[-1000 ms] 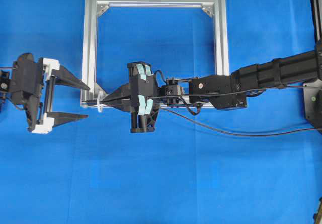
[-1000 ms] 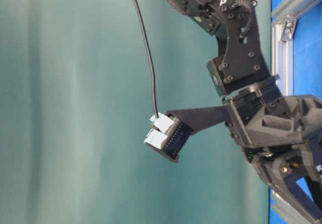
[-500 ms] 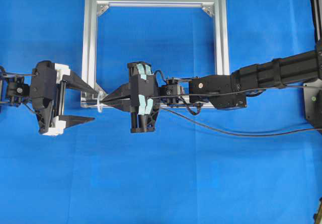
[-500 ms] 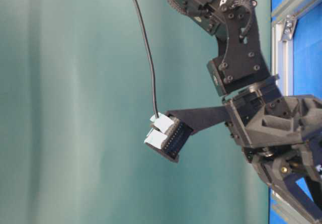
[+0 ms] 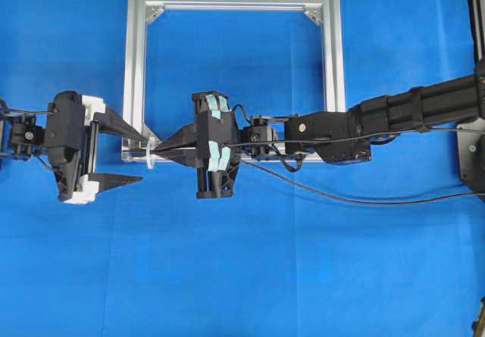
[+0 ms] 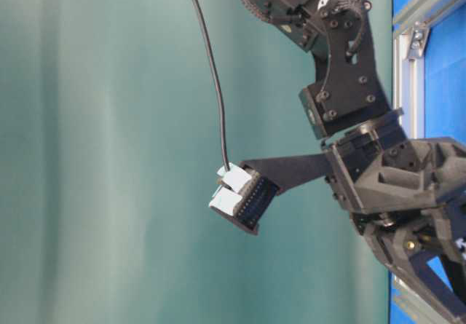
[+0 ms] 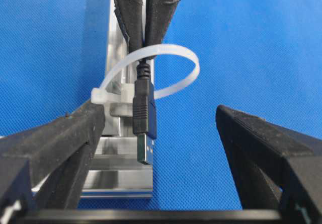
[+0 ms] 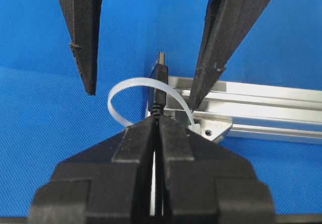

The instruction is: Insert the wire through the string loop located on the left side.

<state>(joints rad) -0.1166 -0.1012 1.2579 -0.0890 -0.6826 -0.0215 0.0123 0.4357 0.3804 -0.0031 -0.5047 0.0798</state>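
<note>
My right gripper (image 8: 157, 126) is clamped on the one thin black wire (image 7: 143, 114), its plug through the single white string loop (image 7: 168, 65); my left gripper (image 7: 161, 128) gapes around the plug.

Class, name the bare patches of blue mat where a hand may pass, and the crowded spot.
Free: the mat inside the aluminium frame and the wide stretch below the wire. Crowded: the frame's lower left corner, where both end effectors meet at the string loop.

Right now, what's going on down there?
Right gripper shut on wire, plug through string loop. Left gripper open around plug. Nothing blocking.
</note>
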